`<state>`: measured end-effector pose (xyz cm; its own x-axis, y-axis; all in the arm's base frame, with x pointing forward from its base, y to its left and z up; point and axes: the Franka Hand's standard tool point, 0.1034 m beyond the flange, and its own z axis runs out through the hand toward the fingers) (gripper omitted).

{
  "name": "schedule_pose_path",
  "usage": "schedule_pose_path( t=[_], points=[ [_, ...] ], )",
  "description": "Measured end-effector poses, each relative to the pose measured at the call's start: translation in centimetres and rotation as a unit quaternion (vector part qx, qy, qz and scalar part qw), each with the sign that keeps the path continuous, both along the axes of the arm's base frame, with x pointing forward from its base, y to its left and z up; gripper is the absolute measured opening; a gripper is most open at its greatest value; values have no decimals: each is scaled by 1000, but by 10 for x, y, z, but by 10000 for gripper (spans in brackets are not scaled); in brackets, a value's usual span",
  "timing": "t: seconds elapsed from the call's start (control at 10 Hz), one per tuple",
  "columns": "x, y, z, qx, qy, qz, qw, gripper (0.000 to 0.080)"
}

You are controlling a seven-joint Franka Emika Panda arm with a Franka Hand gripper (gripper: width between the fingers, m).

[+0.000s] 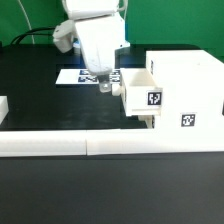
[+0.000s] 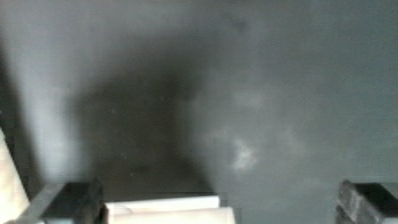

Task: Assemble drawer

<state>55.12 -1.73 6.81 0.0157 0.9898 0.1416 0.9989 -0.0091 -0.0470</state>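
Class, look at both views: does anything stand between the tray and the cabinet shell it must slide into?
Nothing visible does. The tray sits partly in the cabinet shell, with the gripper at its outer end.

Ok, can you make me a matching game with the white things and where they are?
Things:
1. big boxy white plastic cabinet shell
2. small white open-topped plastic tray
3. flat white marker board
4. long low white border bar

Places:
A. along the front, nearest the camera
B. at the exterior view's right
C. against the shell, next to the tool
D. lying flat at the back

Pairs: 1-B, 2-C, 3-D, 4-A
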Motion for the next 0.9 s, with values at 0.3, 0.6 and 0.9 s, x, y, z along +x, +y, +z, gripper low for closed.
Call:
schedule_pose_path(
  t=[0.3, 0.6, 0.9],
  points=[
    [2, 26, 0, 4, 6, -25, 1000, 649],
    [3, 44, 2, 7, 8, -41, 999, 649],
    [3, 42, 2, 7, 10, -54, 998, 649]
  ],
)
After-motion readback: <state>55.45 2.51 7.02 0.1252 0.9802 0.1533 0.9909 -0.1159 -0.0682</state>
